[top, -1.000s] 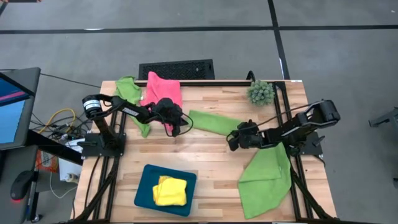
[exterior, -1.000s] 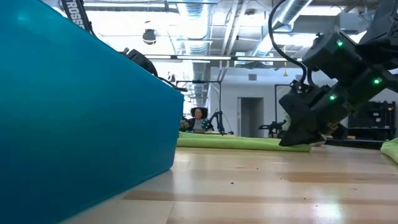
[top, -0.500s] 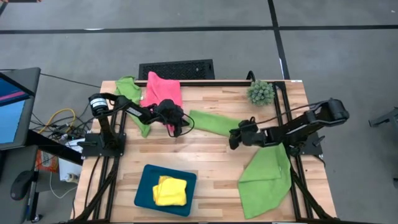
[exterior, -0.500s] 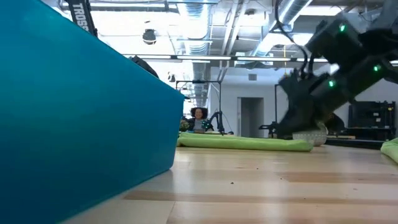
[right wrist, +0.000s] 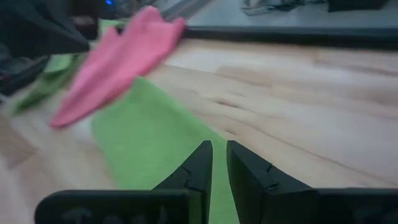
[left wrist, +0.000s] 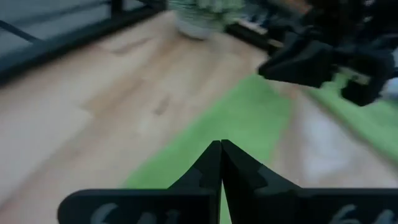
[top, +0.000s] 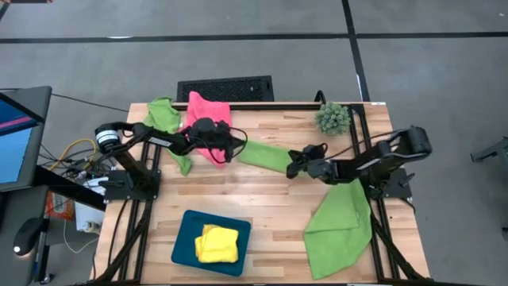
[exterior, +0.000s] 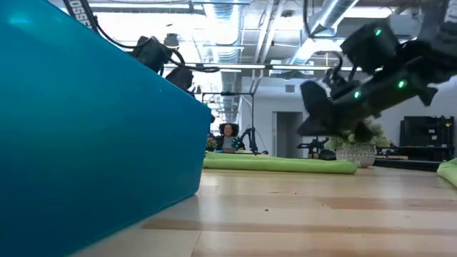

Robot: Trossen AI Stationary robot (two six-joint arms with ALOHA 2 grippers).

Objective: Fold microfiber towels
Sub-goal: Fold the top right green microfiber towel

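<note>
A lime green towel (top: 266,155), folded into a long strip, lies flat on the table's middle (exterior: 278,164). My left gripper (top: 236,145) hovers shut just above its left end (left wrist: 221,146). My right gripper (top: 293,168) hovers above its right end with only a narrow gap between its fingers (right wrist: 216,146); nothing is between them. A pink towel (top: 208,115) lies crumpled at the far left beside another green towel (top: 163,115). A large green towel (top: 341,226) is spread at the near right. A folded yellow towel (top: 217,242) rests in the teal tray (top: 184,238).
The teal tray (exterior: 93,143) stands at the near left and blocks much of the low view. A small spiky plant (top: 333,117) sits at the far right corner. Bare wood lies between the strip and the tray. A black frame rail runs along the far edge.
Both grippers have risen off the folded green strip and tipped up toward level. The left one has also gone toward the far edge; the right one has lifted clear of the strip's right end. The strip stays flat on the table.
</note>
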